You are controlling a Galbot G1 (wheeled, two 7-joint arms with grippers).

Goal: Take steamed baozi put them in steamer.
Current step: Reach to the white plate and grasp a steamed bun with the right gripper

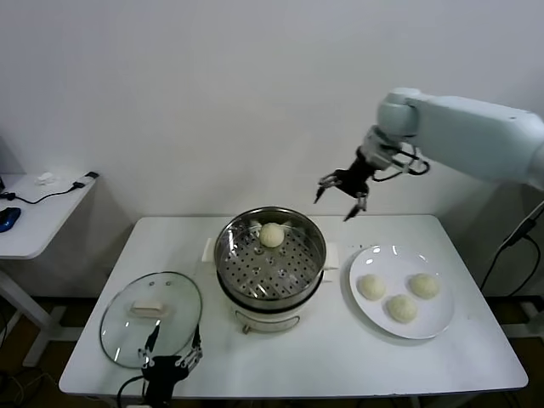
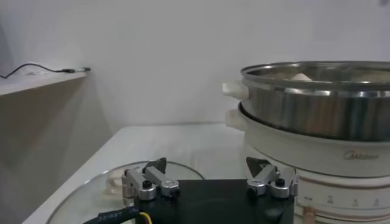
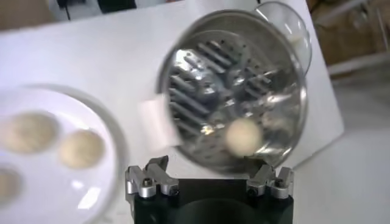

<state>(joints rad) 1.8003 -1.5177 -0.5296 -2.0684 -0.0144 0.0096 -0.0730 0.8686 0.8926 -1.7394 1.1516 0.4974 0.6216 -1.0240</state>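
The right gripper [image 1: 342, 197] hangs in the air above the far edge of the table [image 1: 340, 357], between the steamer [image 1: 269, 259] and the plate [image 1: 406, 321]. Its fingers are spread apart and hold nothing. Its wrist camera looks straight down past the parted fingertips; that view is smeared, so fine detail there is uncertain, but the round steel pot and the plate both show below it.

Directly beneath and toward the robot's left sits the steamer, a shiny steel pot on a white base, lid off. One baozi in the steamer [image 1: 272, 235] rests on the perforated tray, close to the far wall. Three baozi on the plate [image 1: 402, 297] lie in a loose cluster, near one another, to the robot's right of the pot.

So roughly a quarter of the job looks done: one bun is placed, three remain to be picked up and carried over.

The glass lid [image 1: 151, 319] lies flat on the near left of the table. The left gripper [image 1: 172, 358] sits low at the lid's near edge, fingers apart, idle.
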